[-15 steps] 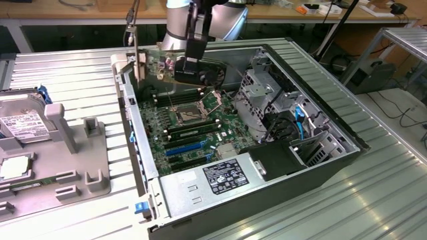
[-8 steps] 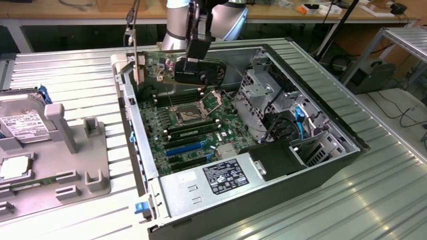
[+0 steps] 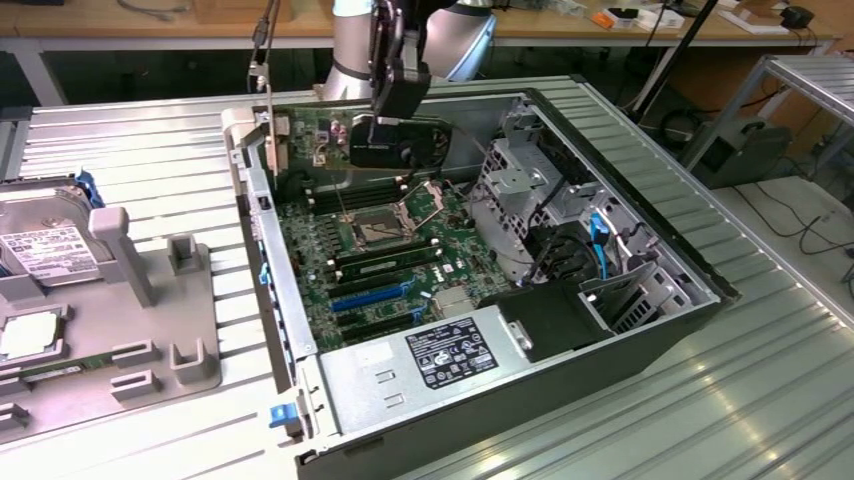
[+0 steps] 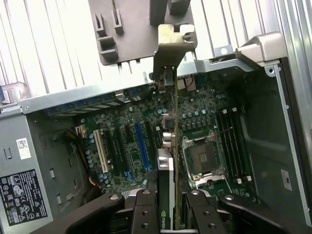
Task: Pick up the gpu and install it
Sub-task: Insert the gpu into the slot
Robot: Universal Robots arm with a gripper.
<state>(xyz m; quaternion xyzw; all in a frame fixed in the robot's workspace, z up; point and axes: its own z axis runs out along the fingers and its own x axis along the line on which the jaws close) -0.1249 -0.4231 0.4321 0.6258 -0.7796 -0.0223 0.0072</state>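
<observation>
Finding: my gripper (image 4: 169,196) is clamped on the gpu (image 4: 165,175), which stands edge-on over the motherboard (image 4: 126,141) inside the case (image 4: 263,122). I judge the card light, stiff and fragile. Best held by the board edges, clear of the fan and contacts.

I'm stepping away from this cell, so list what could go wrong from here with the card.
1. The gripper holds the gpu edge-on above the motherboard; if its edge misses a slot, it may press on the CPU socket alongside.
2. Its silver bracket sits close to the case's rear wall and could catch there.
</observation>
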